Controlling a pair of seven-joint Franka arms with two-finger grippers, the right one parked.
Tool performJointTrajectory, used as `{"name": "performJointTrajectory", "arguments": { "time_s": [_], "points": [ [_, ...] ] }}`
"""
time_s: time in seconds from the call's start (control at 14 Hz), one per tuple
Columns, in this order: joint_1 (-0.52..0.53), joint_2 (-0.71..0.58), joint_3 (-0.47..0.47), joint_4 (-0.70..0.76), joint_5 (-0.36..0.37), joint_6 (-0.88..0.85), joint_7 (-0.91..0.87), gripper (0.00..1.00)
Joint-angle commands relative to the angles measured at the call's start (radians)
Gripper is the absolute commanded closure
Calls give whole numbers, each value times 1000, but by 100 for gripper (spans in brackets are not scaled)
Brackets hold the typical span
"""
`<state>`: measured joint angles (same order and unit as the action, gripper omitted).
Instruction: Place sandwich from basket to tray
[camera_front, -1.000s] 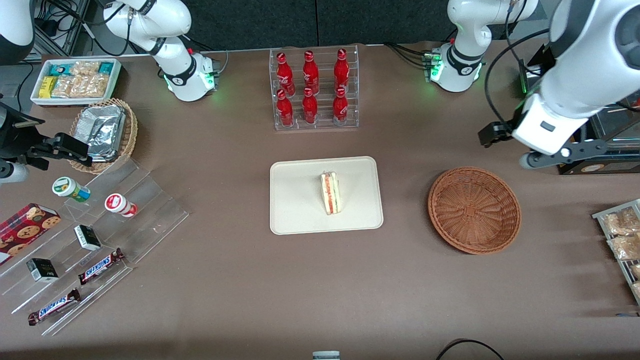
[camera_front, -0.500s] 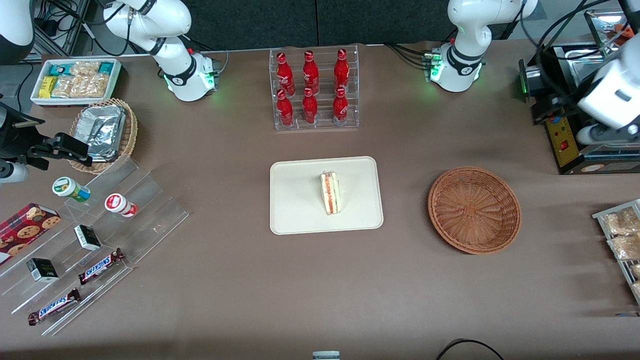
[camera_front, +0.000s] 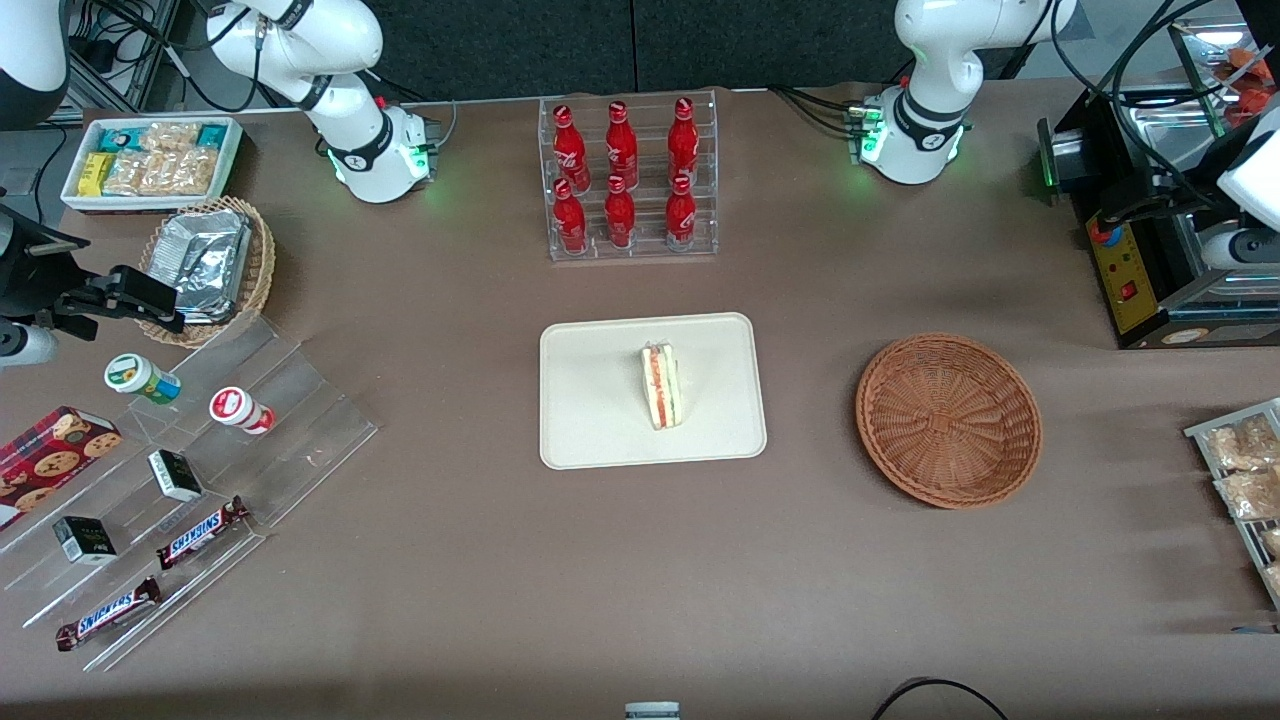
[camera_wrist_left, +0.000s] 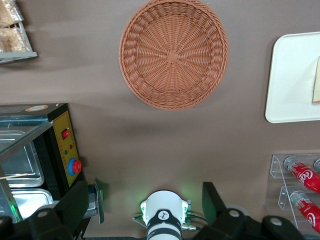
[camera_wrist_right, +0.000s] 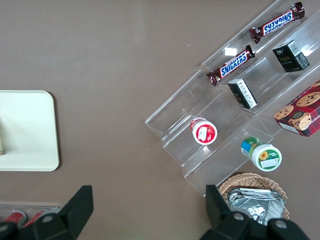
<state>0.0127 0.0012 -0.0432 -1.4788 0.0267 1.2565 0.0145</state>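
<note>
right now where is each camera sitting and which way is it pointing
Front view: high over the table, looking down at the cream rectangular tray holding the white triangular sandwich; both arm bases show, and the left arm's pincer is at the working arm's end of the table.
Left wrist view: on the raised left arm, looking down at the round reddish-brown wicker basket; its two fingers stand apart.
Right wrist view: on the parked arm, looking down at clear steps of snacks.
Shared: the tray appears in all three.

Robotics lab bench dressed as a snack shop — Franka arm bases (camera_front: 375, 150) bolted to a brown table (camera_front: 480, 560), acrylic racks of cola bottles (camera_front: 625, 175), Snickers bars (camera_front: 200, 531) — cabling at the edges.
</note>
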Motion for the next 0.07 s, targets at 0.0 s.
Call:
{"name": "performJointTrajectory", "arguments": {
  "time_s": [0.0],
  "points": [
    [-36,22,17,21,-7,-2,2,0]
  ]
}}
